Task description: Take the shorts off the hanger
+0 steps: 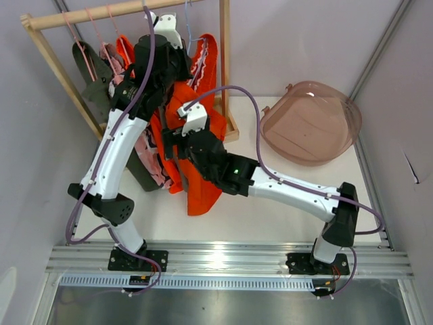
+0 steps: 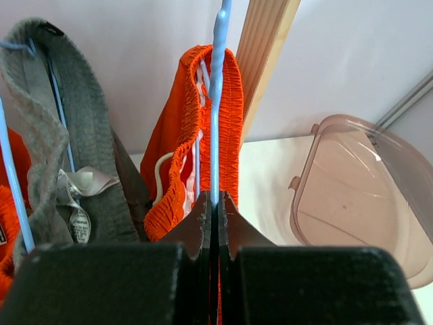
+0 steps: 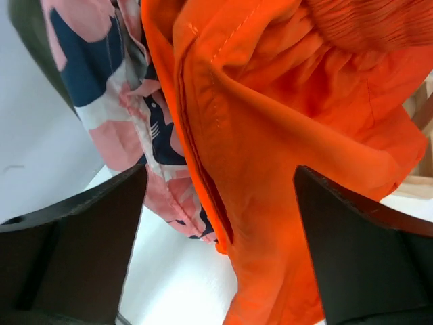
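Note:
Several shorts hang on a wooden rack [image 1: 88, 15]. My left gripper [image 2: 213, 203] is shut on the blue wire hanger [image 2: 218, 101] that carries a bright orange pair [image 2: 233, 122]; in the top view it [image 1: 166, 34] sits up by the rail. The long orange pair [image 1: 199, 183] hangs down to the table. My right gripper [image 3: 220, 223] is open, with this orange fabric [image 3: 291, 135] between its fingers, not clamped; from above it [image 1: 174, 145] is at mid-height of the shorts. Grey shorts [image 2: 88, 135], pink patterned shorts [image 3: 128, 101] and olive shorts [image 1: 91, 68] hang to the left.
A translucent brown tub [image 1: 311, 122] lies on the table at the right, also in the left wrist view [image 2: 365, 196]. The rack's wooden post [image 1: 224, 68] stands just right of the orange shorts. White walls close in on both sides.

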Robot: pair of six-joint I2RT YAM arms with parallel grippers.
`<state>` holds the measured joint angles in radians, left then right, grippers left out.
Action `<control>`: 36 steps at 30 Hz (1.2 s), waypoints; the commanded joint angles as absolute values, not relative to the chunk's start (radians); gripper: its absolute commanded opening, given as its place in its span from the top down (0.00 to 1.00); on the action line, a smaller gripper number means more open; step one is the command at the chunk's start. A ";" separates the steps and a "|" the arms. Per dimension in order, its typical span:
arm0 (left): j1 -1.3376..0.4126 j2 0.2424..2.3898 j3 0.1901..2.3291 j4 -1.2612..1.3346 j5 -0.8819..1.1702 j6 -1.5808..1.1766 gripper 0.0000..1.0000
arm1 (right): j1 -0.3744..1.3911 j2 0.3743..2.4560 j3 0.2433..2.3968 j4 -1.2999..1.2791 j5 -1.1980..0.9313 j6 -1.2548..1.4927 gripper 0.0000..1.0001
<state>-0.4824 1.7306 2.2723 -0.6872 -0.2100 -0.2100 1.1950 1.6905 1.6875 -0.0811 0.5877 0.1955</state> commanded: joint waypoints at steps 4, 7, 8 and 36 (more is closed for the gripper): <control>-0.485 1.605 2.253 -0.641 -0.196 -0.221 1.00 | 1.203 1.772 1.726 -0.028 0.681 0.181 0.48; -0.474 1.572 2.229 -0.635 -0.186 -0.227 1.00 | 1.210 1.770 1.697 -0.040 0.699 0.195 0.94; -0.469 1.568 2.218 -0.632 -0.186 -0.226 1.00 | 1.215 1.754 1.684 -0.044 0.709 0.199 1.00; -0.466 1.290 1.895 -0.706 0.017 -0.285 1.00 | 1.116 1.428 1.588 0.028 0.864 -0.032 1.00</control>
<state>-0.4282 1.4429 1.9942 -0.7956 -0.0299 -0.2642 1.3411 1.5421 1.4319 -0.1238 0.9260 0.1326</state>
